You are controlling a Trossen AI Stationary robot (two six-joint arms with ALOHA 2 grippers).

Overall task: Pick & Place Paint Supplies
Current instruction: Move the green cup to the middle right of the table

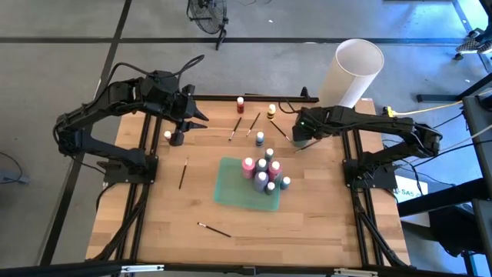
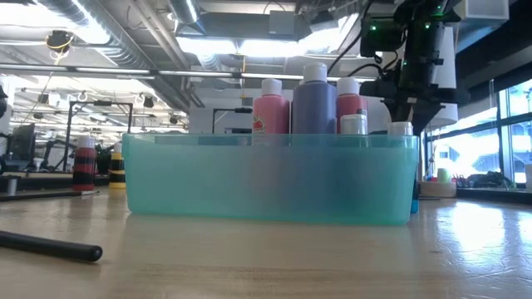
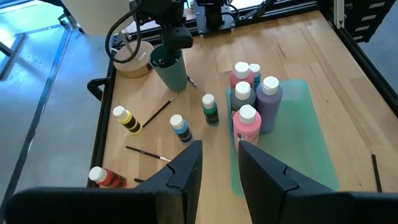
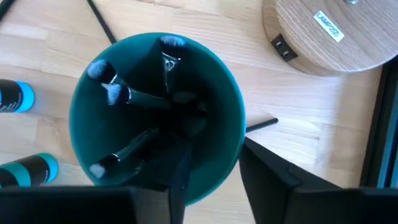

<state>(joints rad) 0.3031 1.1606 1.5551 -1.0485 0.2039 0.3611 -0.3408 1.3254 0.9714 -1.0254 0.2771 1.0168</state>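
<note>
In the low view the teal tray's frosted wall is hiding the lower parts of the paint bottles standing in it. In the right wrist view the right hand is covering part of the teal cup's rim, brush handles are disappearing into its dark inside, and two white-capped bottles are being cut off at the edge.

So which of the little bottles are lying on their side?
None, by the low view: the yellow bottle and the red bottle, both at the table's far edge, are standing. All the others stand upright too.
</note>
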